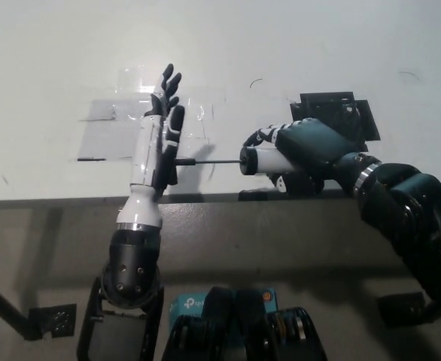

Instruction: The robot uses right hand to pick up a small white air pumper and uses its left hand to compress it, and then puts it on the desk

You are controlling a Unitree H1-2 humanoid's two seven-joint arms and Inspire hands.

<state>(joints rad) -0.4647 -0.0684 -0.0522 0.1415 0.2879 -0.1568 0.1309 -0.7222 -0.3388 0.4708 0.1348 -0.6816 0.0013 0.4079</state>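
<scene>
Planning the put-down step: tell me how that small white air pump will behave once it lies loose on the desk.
The air pump, held in the right robot hand, has a round barrel, so it may roll. Its thin rod looks bendable under sideways load from the left robot hand. It probably weighs little, being gripped level from one end.

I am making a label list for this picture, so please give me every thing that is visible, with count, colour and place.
air pumper: one, white body with thin dark rod, held above the desk's front edge, between the two hands
desk: one, white, fills the upper part
clear tape patches: several, transparent, on the desk behind the left hand
black plate: one, black, on the desk behind the right hand
blue box: one, blue, low at the bottom middle
left hand: one, white, fingers straight, flat against the rod's end
right hand: one, black, shut on the pumper body
</scene>
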